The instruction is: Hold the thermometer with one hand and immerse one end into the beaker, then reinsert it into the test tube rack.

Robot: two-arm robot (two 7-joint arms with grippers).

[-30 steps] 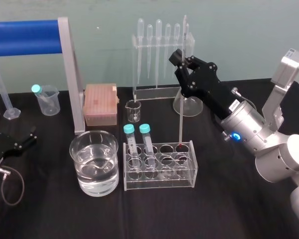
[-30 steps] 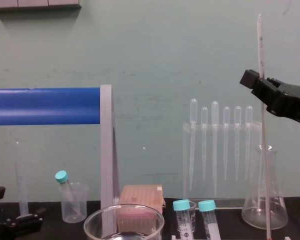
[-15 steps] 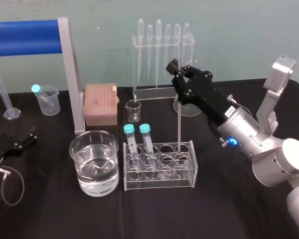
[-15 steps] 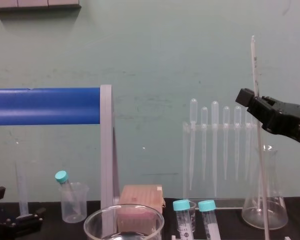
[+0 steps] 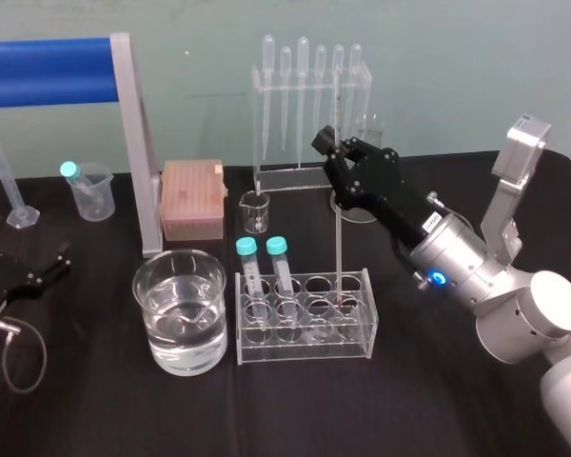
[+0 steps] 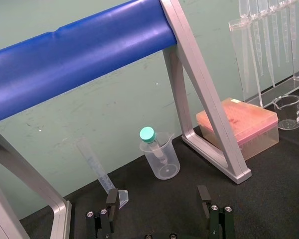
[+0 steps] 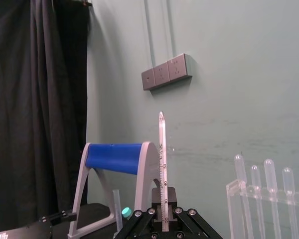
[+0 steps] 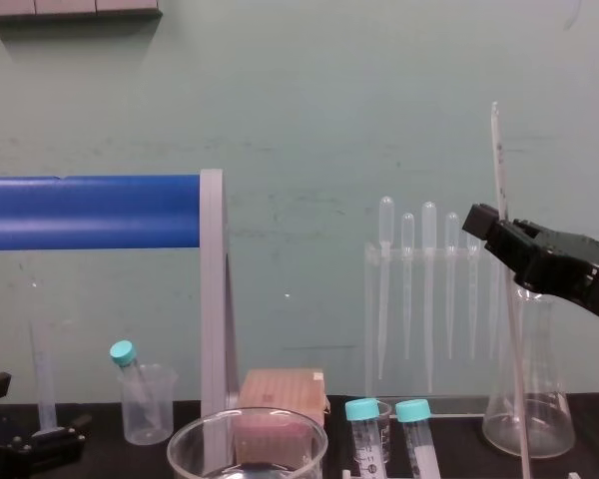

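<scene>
My right gripper is shut on the thermometer, a long clear rod held upright. Its red lower tip sits inside the back right hole of the clear test tube rack. In the right wrist view the rod rises from between the closed fingers. The chest view shows the same grip high on the thermometer. The wide glass beaker, part full of water, stands just left of the rack. My left gripper rests open at the far left of the table, holding nothing.
Two teal-capped tubes fill the rack's left holes. Behind it stand a pipette stand, a conical flask, a small glass beaker and a pink tip box. A blue-barred frame, plastic beaker and cylinder are at left.
My right gripper has come down and a little to the left, lowering the thermometer so its red tip has sunk into the rack's back right hole. The left arm has stayed still.
</scene>
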